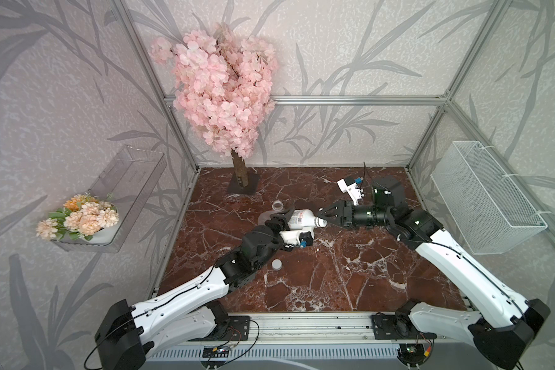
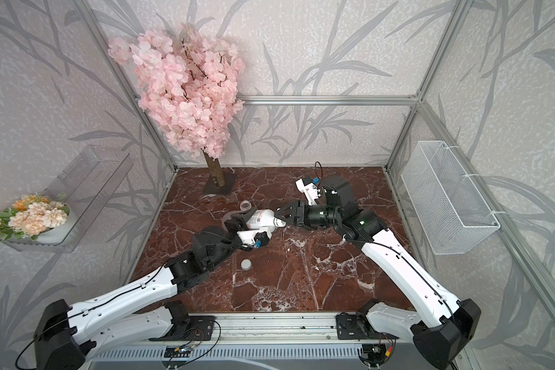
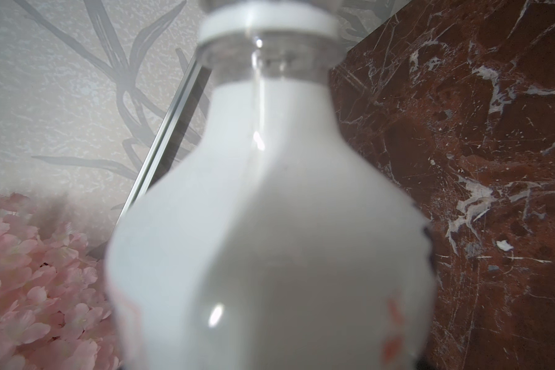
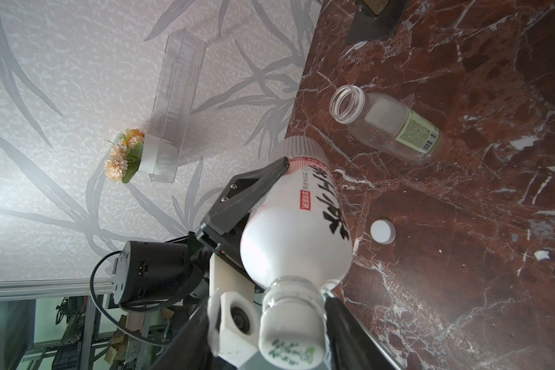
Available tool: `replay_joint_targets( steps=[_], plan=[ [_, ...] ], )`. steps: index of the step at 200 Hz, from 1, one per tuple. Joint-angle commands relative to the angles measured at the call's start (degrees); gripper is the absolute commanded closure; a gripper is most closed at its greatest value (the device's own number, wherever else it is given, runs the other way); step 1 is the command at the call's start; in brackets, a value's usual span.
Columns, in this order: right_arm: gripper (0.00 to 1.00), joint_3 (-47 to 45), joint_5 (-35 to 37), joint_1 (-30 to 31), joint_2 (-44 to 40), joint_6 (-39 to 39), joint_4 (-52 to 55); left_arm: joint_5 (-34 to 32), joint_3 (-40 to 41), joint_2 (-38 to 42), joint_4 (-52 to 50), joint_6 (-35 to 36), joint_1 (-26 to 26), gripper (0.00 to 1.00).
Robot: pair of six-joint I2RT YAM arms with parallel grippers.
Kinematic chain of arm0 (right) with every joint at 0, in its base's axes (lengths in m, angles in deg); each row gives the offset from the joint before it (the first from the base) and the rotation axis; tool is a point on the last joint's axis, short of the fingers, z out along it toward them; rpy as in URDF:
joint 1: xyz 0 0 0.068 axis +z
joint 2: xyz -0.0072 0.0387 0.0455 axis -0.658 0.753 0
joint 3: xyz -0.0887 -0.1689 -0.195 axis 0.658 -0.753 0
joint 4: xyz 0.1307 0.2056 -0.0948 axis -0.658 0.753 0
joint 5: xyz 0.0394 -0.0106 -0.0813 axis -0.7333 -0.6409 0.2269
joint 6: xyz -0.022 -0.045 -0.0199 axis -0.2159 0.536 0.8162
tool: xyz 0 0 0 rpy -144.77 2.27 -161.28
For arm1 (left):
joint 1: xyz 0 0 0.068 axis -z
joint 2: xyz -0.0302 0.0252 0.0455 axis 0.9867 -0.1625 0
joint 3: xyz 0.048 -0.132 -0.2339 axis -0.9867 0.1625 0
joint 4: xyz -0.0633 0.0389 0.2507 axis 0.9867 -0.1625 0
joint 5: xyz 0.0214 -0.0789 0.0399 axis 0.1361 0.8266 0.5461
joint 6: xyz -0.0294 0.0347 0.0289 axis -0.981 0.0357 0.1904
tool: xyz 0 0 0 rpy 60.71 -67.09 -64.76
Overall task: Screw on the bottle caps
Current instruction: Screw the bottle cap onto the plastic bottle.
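Over the marble table (image 1: 334, 272), the white-wrapped bottle (image 1: 300, 218) was held sideways, clamped round its body by the left gripper (image 1: 284, 218), apparently to stop it turning and to point its neck at the right gripper (image 1: 323, 219). Just behind it the clear bottle (image 4: 394, 125) stood upright, uncapped. The printed cap (image 4: 289, 349) sat on the white-wrapped bottle's neck between the right gripper's spread fingers, which held nothing and were likely set to close for a turn. The plain cap (image 1: 276, 264) lay on the table in front of that bottle.
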Motion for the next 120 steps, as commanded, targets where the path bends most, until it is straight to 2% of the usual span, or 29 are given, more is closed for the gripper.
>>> replay_joint_targets(
  steps=[1, 25, 47, 62, 75, 93, 120],
  plan=[
    [0.42, 2.6, -0.8, -1.3, -2.8, 3.4, -0.6, 1.6, 0.4, 0.7, -4.2, -3.1, 0.0, 0.38],
    [0.42, 5.0, -0.4, -2.3, -4.9, 14.7, 5.0, 4.7, 0.0, 1.3, -7.4, -5.1, -0.4, 0.39],
    [0.42, 6.9, 0.0, -1.9, -7.6, 33.0, 13.9, 10.1, -2.4, 1.6, -11.5, -8.2, -1.1, 0.39],
    [0.41, 6.3, 2.1, -0.3, -10.4, 46.8, 19.5, 14.3, -4.6, 1.3, -14.6, -9.7, -1.5, 0.39],
    [0.41, 5.1, 4.6, 0.9, -12.6, 55.5, 22.6, 18.1, -6.9, 0.7, -18.0, -10.9, -1.6, 0.39],
    [0.40, 5.0, 5.0, 1.1, -13.7, 63.8, 26.3, 22.6, -9.7, -0.1, -21.1, -12.6, -1.6, 0.39],
    [0.40, 6.2, 7.5, 2.8, -13.5, 70.0, 28.6, 27.5, -12.1, -1.2, -23.4, -13.8, -1.6, 0.40]
  ],
)
